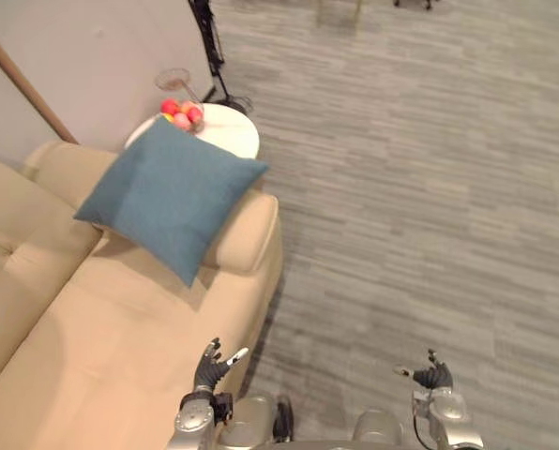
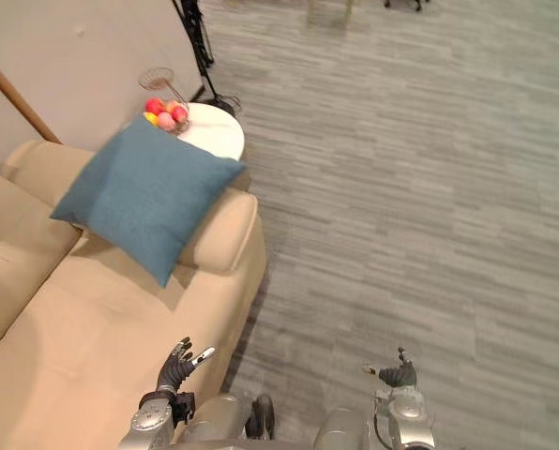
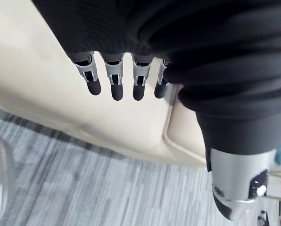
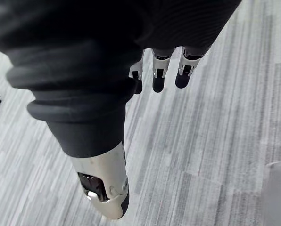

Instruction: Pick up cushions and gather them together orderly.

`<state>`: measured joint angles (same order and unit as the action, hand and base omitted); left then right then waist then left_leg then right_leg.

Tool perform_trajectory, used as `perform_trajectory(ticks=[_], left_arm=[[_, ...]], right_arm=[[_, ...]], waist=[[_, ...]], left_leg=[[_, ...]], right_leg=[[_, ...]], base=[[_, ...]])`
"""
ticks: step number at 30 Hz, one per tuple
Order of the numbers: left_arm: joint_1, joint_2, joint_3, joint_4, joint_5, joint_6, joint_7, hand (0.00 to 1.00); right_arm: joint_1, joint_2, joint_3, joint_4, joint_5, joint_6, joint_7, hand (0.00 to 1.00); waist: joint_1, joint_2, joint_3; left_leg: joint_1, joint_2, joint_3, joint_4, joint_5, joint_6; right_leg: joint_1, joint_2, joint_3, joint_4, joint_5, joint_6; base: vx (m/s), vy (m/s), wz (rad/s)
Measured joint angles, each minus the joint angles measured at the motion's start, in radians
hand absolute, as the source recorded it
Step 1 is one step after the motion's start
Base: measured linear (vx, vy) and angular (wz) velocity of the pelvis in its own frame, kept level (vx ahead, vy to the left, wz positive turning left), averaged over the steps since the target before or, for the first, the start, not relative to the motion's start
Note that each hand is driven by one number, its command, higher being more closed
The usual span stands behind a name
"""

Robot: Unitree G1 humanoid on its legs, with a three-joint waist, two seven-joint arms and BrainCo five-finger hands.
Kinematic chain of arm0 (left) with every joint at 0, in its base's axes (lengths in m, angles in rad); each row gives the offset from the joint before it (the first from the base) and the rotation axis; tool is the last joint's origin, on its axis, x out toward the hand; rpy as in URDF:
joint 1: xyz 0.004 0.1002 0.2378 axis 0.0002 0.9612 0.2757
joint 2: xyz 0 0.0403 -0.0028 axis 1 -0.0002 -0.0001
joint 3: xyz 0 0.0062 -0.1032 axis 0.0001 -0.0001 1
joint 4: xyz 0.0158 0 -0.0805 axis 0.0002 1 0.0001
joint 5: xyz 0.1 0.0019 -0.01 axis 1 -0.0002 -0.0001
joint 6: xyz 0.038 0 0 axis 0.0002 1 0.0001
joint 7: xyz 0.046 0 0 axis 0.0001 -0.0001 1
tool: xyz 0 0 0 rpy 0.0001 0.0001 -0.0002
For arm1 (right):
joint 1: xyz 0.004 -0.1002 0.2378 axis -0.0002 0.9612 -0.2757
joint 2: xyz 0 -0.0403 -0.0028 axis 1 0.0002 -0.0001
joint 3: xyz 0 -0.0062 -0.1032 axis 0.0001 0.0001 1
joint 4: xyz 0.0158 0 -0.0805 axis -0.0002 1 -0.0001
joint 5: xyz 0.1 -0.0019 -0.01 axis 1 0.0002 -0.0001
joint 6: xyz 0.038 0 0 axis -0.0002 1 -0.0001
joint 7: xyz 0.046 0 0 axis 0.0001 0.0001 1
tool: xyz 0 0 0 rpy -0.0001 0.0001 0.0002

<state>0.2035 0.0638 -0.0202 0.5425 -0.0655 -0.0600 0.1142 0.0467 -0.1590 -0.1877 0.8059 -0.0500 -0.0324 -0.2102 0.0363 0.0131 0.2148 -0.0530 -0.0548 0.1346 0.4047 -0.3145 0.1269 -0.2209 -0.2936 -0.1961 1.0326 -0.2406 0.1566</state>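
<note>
I see the beige sofa [image 1: 120, 356] along my left. One blue cushion [image 1: 172, 197] leans against its far armrest, standing on a corner like a diamond, its lowest corner pointing at the seat. Just behind it is a small round white tabletop [image 1: 233, 136] carrying fruit [image 1: 181, 112]. My left robot hand [image 1: 214, 361] hovers over the seat's near edge, fingers loose and empty. The cushion lies straight ahead of it, well apart. My right robot hand [image 1: 434, 375], equally slack, hangs over the floor, so I judge the left the nearer one.

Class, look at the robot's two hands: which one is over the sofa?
The left hand, fingers open, hangs over the beige sofa at its front edge. The right hand, also open, is out over the grey floor.
</note>
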Motion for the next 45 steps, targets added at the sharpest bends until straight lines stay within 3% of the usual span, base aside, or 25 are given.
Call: perform_trajectory(ticks=[1,2,4,5,6,7,8,9,11,13,15,17,18,19,22,26,28,30,32,34,35,36,38,40,45], left_arm=[[-0.009,0.004,0.001,0.001,-0.001,-0.001,0.0,0.0],[-0.013,0.011,0.002,0.003,-0.001,-0.001,0.0,0.0],[-0.039,0.008,0.002,0.017,-0.002,-0.001,0.0,0.0],[-0.058,0.007,0.002,0.024,-0.001,-0.001,0.0,0.0],[-0.072,0.008,0.002,0.039,-0.001,-0.002,0.0,0.0],[-0.074,0.007,0.006,0.045,-0.001,-0.003,0.001,0.0],[-0.07,-0.019,0.012,0.054,-0.001,-0.005,0.0,0.0],[-0.07,-0.021,0.012,0.056,-0.001,-0.005,0.0,0.0],[-0.073,-0.035,0.012,0.054,-0.004,-0.005,0.001,0.0],[-0.08,-0.046,0.015,0.053,-0.008,-0.005,0.001,0.0],[-0.081,-0.046,0.015,0.049,-0.019,-0.005,0.001,0.0],[-0.088,-0.045,0.015,0.046,-0.035,-0.005,0.002,0.0],[-0.086,-0.044,0.013,0.045,-0.039,-0.005,0.003,0.0],[-0.083,-0.035,0.013,0.046,-0.039,-0.005,0.006,0.0],[-0.061,0.013,0.031,0.055,-0.039,-0.001,0.022,0.0],[-0.018,0.028,0.033,0.055,-0.039,-0.001,0.023,0.0],[-0.007,0.031,0.026,0.055,-0.038,0.005,0.022,0.0],[-0.006,0.033,0.032,0.054,-0.037,0.006,0.023,0.0],[-0.015,0.038,0.033,0.054,-0.037,0.006,0.025,0.0],[-0.033,0.042,0.035,0.054,-0.037,0.005,0.027,0.0],[-0.035,0.058,0.047,0.051,-0.037,0.004,0.034,0.0],[-0.036,0.056,0.052,0.053,-0.037,0.005,0.037,0.0],[-0.027,0.036,0.06,0.046,-0.035,0.005,0.04,0.0],[-0.034,0.036,0.065,0.042,-0.035,0.005,0.04,0.0],[-0.063,0.039,0.068,0.014,-0.02,0.004,0.038,0.0]], right_arm=[[-0.001,0.001,0.001,-0.003,0.0,-0.001,0.0,0.0],[-0.001,0.001,0.001,-0.003,0.0,-0.001,0.001,0.0],[0.006,-0.003,0.0,-0.003,0.001,-0.001,0.002,0.0],[0.015,-0.005,-0.002,-0.004,0.001,-0.001,0.001,0.0],[0.032,-0.003,-0.008,-0.004,0.001,0.0,0.001,0.0],[0.042,-0.003,-0.009,-0.005,0.001,0.0,0.001,0.0],[0.035,-0.004,-0.016,-0.01,0.001,0.007,0.0,0.0],[0.027,-0.003,-0.02,-0.02,0.001,0.007,0.0,0.0],[0.031,0.012,-0.022,-0.107,0.002,0.003,-0.001,0.0],[0.04,0.015,-0.02,-0.152,0.01,-0.004,-0.002,0.0],[0.032,0.026,-0.022,-0.176,0.017,-0.01,-0.004,0.0],[0.028,0.022,-0.029,-0.178,0.022,-0.016,-0.006,0.0],[0.028,0.014,-0.036,-0.169,0.023,-0.019,-0.006,0.0],[0.027,0.011,-0.051,-0.152,0.026,-0.019,-0.007,0.0],[0.008,0.045,-0.049,-0.117,0.042,-0.014,-0.005,0.0],[0.008,0.03,-0.053,-0.102,0.04,-0.009,-0.007,0.0],[0.01,0.034,-0.053,-0.103,0.04,-0.004,-0.007,0.0],[0.029,0.036,-0.053,-0.103,0.04,-0.002,-0.006,0.0],[0.039,0.035,-0.053,-0.104,0.041,-0.002,-0.007,0.0],[0.04,0.035,-0.07,-0.104,0.041,-0.002,-0.008,0.0],[0.041,0.034,-0.091,-0.105,0.041,-0.002,-0.009,0.0],[0.041,0.029,-0.1,-0.107,0.041,-0.002,-0.01,0.0],[0.048,0.012,-0.144,-0.148,0.04,-0.001,-0.023,0.0],[0.048,0.009,-0.164,-0.21,0.033,0.0,-0.029,0.0],[0.071,-0.033,-0.215,-0.356,0.0,-0.002,-0.032,0.0]], waist=[[-0.015,0.005,0.0],[-0.019,0.007,0.001],[-0.025,0.013,0.006],[-0.031,0.015,0.007],[-0.032,0.011,0.006],[-0.035,0.006,0.004],[-0.022,0.034,-0.001],[-0.019,0.032,0.0],[-0.026,0.032,-0.001],[-0.02,0.026,0.002],[-0.018,0.017,0.007],[-0.008,0.004,0.01],[-0.005,0.011,0.006],[-0.001,0.03,-0.011],[0.007,-0.025,-0.013],[0.003,-0.031,-0.017],[-0.012,-0.047,-0.011],[-0.025,-0.041,-0.011],[-0.028,-0.042,-0.014],[-0.03,-0.042,-0.014],[-0.037,-0.068,-0.029],[-0.047,-0.068,-0.029],[-0.047,-0.022,-0.046],[-0.05,-0.006,-0.052],[-0.063,-0.008,-0.059]], left_leg=[[0.047,-0.001,-0.039,-0.037,0.001,-0.001],[0.061,0.0,-0.058,-0.044,0.001,-0.001],[0.107,0.008,-0.124,-0.07,0.0,-0.01],[0.128,0.013,-0.164,-0.074,-0.012,-0.032],[0.151,0.019,-0.2,-0.07,-0.036,-0.075],[0.162,0.026,-0.225,-0.062,-0.05,-0.099],[0.158,0.062,-0.243,-0.037,-0.05,-0.128],[0.155,0.067,-0.24,-0.029,-0.042,-0.145],[0.123,0.096,-0.24,0.07,0.017,-0.217],[0.042,0.126,-0.194,0.232,0.094,-0.235],[-0.047,0.2,-0.058,0.331,0.053,-0.195],[-0.124,0.229,0.085,0.27,0.041,-0.176],[-0.132,0.23,0.161,0.142,0.082,-0.192],[-0.135,0.241,0.241,0.042,0.151,-0.139],[-0.127,0.176,0.198,-0.026,0.147,-0.129],[-0.107,0.133,0.17,-0.036,0.112,-0.097],[-0.078,0.1,0.139,-0.046,0.093,-0.084],[-0.057,0.098,0.113,-0.05,0.087,-0.085],[-0.052,0.101,0.083,-0.053,0.086,-0.085],[-0.052,0.108,0.056,-0.054,0.086,-0.094],[-0.052,0.103,0.046,-0.049,0.085,-0.124],[-0.056,0.103,0.03,-0.035,0.082,-0.135],[-0.046,0.141,0.018,-0.043,0.084,-0.154],[-0.038,0.158,0.016,-0.068,0.094,-0.171],[0.017,0.18,0.004,-0.166,0.128,-0.205]], right_leg=[[-0.069,0.039,-0.039,-0.125,-0.026,-0.036],[-0.085,0.057,-0.04,-0.183,-0.03,-0.043],[-0.13,0.146,0.038,-0.471,0.002,-0.052],[-0.134,0.183,0.109,-0.635,0.069,-0.044],[-0.119,0.21,0.192,-0.777,0.216,-0.027],[-0.094,0.208,0.224,-0.806,0.332,-0.039],[-0.093,0.227,0.198,-0.744,0.309,-0.092],[-0.101,0.224,0.188,-0.709,0.278,-0.102],[-0.07,0.186,0.101,-0.601,0.172,-0.129],[0.011,0.156,0.019,-0.629,0.141,-0.141],[0.103,0.142,-0.039,-0.703,0.14,-0.144],[0.176,0.111,-0.137,-0.752,0.138,-0.142],[0.199,0.106,-0.182,-0.762,0.133,-0.132],[0.215,0.122,-0.215,-0.764,0.104,-0.088],[0.214,0.088,-0.202,-0.748,0.07,-0.059],[0.177,0.031,-0.157,-0.583,0.041,-0.04],[0.083,-0.012,-0.049,-0.35,0.067,-0.031],[0.056,0.023,0.049,-0.317,0.025,-0.024],[0.026,0.061,0.098,-0.383,-0.014,-0.021],[-0.004,0.106,0.136,-0.497,-0.011,-0.023],[-0.006,0.133,0.183,-0.639,0.05,-0.029],[0.003,0.135,0.19,-0.643,0.113,-0.041],[0.015,0.171,0.17,-0.658,0.106,-0.061],[0.019,0.189,0.165,-0.673,0.11,-0.069],[0.08,0.22,0.144,-0.751,0.126,-0.091]], base=[[0.49,-0.037,0.82],[0.6,-0.086,0.96],[0.47,-0.124,1.04],[0.52,-0.198,1.38],[0.64,-0.286,1.5],[0.64,-0.326,1.32],[0.42,-0.234,0.8],[0.46,-0.255,0.81],[0.45,-0.246,1.33],[0.32,-0.184,1.6],[0.25,-0.119,1.75],[0.16,-0.024,1.62],[0.15,0.049,1.36],[0.14,0.063,1.23],[0.09,0.066,0.76],[0.05,0.044,0.31],[-0.01,0.035,0.37],[0.03,-0.015,0.46],[0.06,-0.08,0.42],[0.07,-0.126,0.46],[0.09,-0.155,0.53],[0.14,-0.194,0.48],[0.2,-0.208,0.07],[0.16,-0.152,-0.09],[0.11,-0.099,0.04]])
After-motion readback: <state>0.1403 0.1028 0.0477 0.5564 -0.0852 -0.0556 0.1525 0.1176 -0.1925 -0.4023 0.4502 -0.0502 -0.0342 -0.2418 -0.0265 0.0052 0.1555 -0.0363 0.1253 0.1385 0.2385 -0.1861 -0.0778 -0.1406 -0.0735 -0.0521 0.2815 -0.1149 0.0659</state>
